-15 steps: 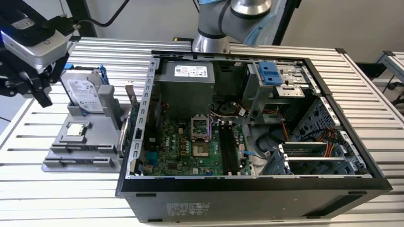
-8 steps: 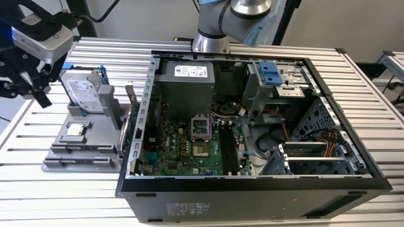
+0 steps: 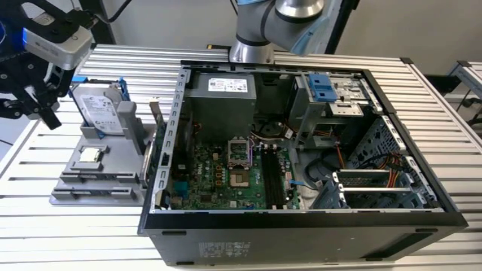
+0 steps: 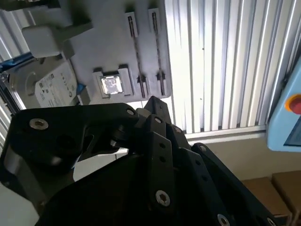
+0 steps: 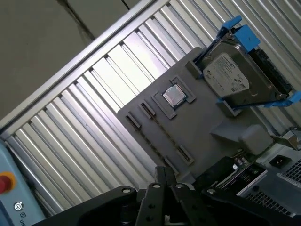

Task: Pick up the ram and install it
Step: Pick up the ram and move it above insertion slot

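My gripper point(image 3: 42, 116) hangs at the exterior view's left, above the table and left of the grey parts holder point(image 3: 75, 189). In both wrist views its jaws look shut with nothing between them point(image 4: 148, 103) point(image 5: 163, 172). A green card with a metal bracket stands on edge at the holder's side nearest the open computer case point(image 3: 301, 217), well apart from the gripper. The two long slots on the holder point(image 5: 157, 125) each hold a thin ram stick. The motherboard point(image 3: 218, 180) lies open inside the case, with dark memory slots point(image 3: 272, 175) right of the processor socket.
A silver hard drive in a blue frame point(image 3: 99, 110) point(image 5: 230, 77) stands on the holder, and a small square processor chip point(image 3: 90, 153) point(image 4: 112, 84) lies in front of it. A slatted metal table point(image 3: 444, 113) carries everything. A blue box with a red button point(image 4: 289, 110) sits beyond the table's edge.
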